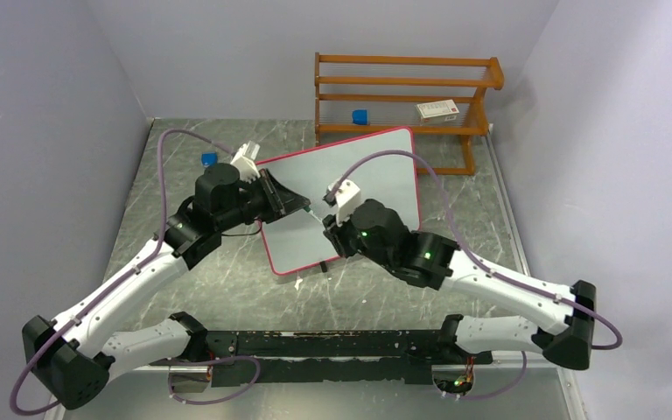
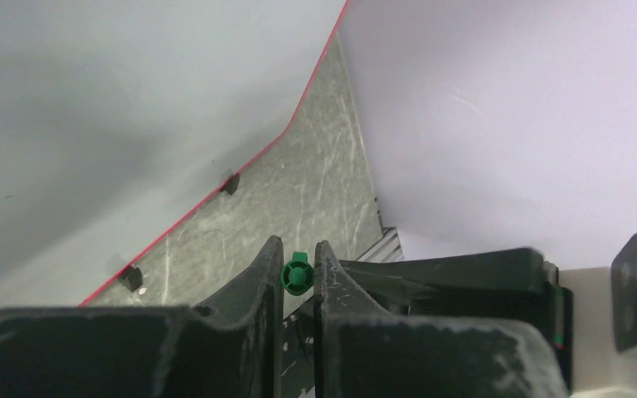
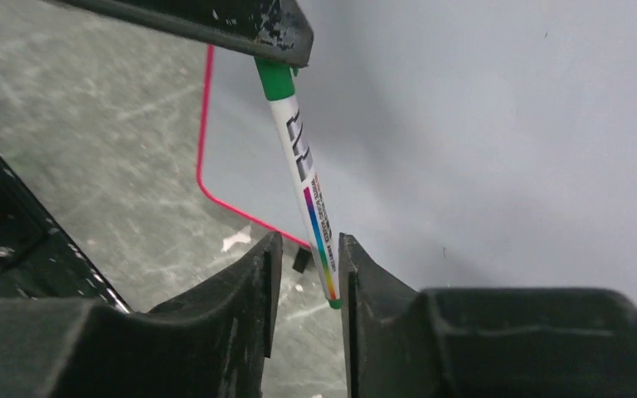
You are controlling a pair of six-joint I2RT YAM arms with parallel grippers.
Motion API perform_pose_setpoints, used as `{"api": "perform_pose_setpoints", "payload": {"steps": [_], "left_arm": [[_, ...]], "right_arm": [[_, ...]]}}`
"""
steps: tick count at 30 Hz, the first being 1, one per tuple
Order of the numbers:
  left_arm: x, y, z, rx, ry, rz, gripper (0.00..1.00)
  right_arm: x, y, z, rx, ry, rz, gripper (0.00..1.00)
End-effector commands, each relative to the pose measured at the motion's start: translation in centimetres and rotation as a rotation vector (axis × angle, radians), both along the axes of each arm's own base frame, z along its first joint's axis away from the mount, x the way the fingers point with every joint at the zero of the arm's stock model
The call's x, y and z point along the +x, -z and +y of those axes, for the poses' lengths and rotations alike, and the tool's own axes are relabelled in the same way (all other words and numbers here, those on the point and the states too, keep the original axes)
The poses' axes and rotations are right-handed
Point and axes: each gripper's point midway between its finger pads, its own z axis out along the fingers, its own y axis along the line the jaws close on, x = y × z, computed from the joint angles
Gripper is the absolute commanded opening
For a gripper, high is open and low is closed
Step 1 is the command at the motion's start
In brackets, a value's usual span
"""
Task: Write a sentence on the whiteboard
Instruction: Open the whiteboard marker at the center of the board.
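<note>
Whiteboard point(image 1: 376, 175) lies flat on the bench point(image 1: 227, 297), mid-scene and a bit to the far side. It is turned askew, with its far right corner close to the wooden rack point(image 1: 402, 96) and its near left corner pointing at the arms. It has a thin pink-red frame, and small black feet point(image 2: 230, 183) show under the edge in the left wrist view.

Both claws meet over the near left part of the board, tips facing each other, with a marker point(image 3: 308, 178) between them.

Left claw point(image 2: 299, 249) is narrow and pinched on the marker's green cap point(image 3: 275, 79). Both fingers touch the cap, and the cap's round end pokes out between them in its own camera.

Right claw point(image 3: 308, 240) is slightly apart, with a gap wider than the marker. The marker's tail end sits in that gap, against or just beside the right-hand finger point(image 3: 357, 265) and clear of the other one. It is not clamped there.

The marker has a white body with black print and a rainbow stripe. In the right wrist view it is tilted, cap end up and tail end down. It does not touch the board.

A blue block point(image 1: 208, 159) sits on the bench just off the board's far left corner. The rack stands at the far right by the wall, with a small blue thing point(image 1: 360, 115) and a white box point(image 1: 437, 109) on its shelf. Purple cables point(image 1: 162, 175) loop over both arms.
</note>
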Motion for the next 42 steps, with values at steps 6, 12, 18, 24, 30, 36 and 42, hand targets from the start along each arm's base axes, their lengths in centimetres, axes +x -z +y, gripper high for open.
{"api": "perform_pose_setpoints", "payload": {"steps": [6,12,18,24,30,36,42], "left_arm": [[1.0,-2.1,2.5,-0.184,-0.177,-0.013,0.05],[0.6,-3.4,3.5,-0.318,-0.221,-0.024,0.05],[0.0,-4.1,3.2,-0.447,-0.191,-0.007,0.05],[-0.3,-4.0,2.6,-0.513,-0.155,0.020,0.05],[-0.5,-4.0,1.8,-0.550,-0.113,0.041,0.05],[-0.6,-4.0,1.4,-0.563,-0.088,0.047,0.05],[-0.8,-3.9,1.1,-0.522,-0.063,0.051,0.05]], "right_arm": [[0.1,-6.0,0.2,0.581,0.003,0.068,0.79],[0.9,-6.7,-1.6,0.860,-0.034,0.181,1.00],[0.4,-6.7,-0.8,0.999,-0.097,0.279,0.96],[0.1,-7.2,0.2,1.056,-0.155,0.327,0.82],[0.1,-7.6,0.7,1.071,-0.175,0.338,0.65],[0.2,-7.9,0.9,1.086,-0.184,0.341,0.56],[0.1,-8.2,1.0,1.080,-0.197,0.335,0.49]]}}
